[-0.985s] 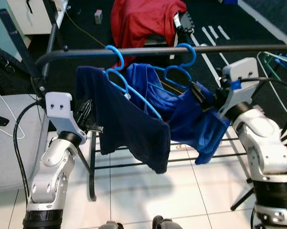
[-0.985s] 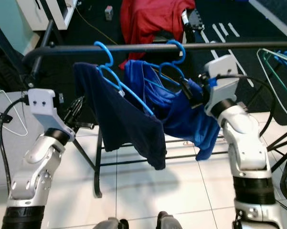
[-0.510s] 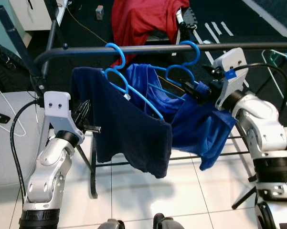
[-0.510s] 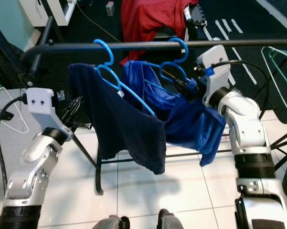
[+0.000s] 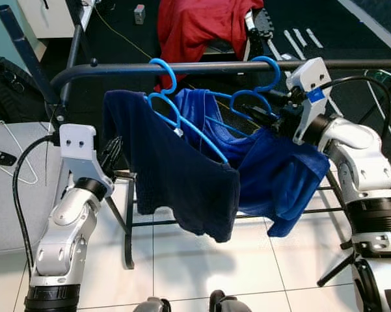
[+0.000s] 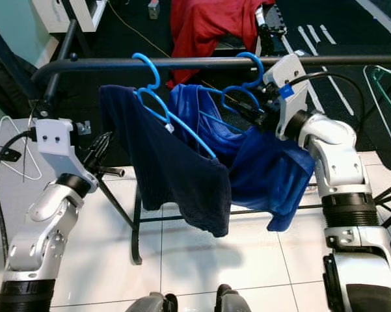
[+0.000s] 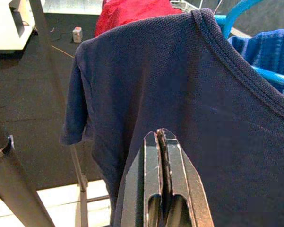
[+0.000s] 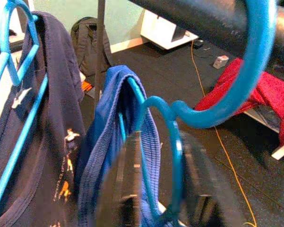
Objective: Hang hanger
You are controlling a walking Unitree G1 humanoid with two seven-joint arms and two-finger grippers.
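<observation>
So the blue hanger (image 5: 250, 101) with the royal-blue shirt (image 5: 273, 175) is up at the rail (image 5: 202, 67) now, sitting at about 1 o'clock in the head view, and from the wrist camera its hook (image 8: 255, 71) looks curled over the bar already. The right pincer (image 5: 268, 112) is at the hanger's neck, just under the hook, with a finger on each side of the blue wire; they're spread open, not gripping it, though the wrist shot is blurry there so I wouldn't swear to how wide. My read is the step in hand is seating the hook and backing off. To do that well I'd make sure the hook has the full weight of the shirt first, then keep the fingers open enough to clear the wire, and back out straight along the fingers, not sideways, so the hook doesn't get dragged off the bar or the cloth snagged. Also mind the second blue hanger (image 5: 162, 97) with the navy shirt (image 5: 175, 175) at 11 o'clock on the same rail, close by. The left pincer (image 7: 160, 189) has its fingers pressed together, holding nothing, parked near the navy shirt's side.
</observation>
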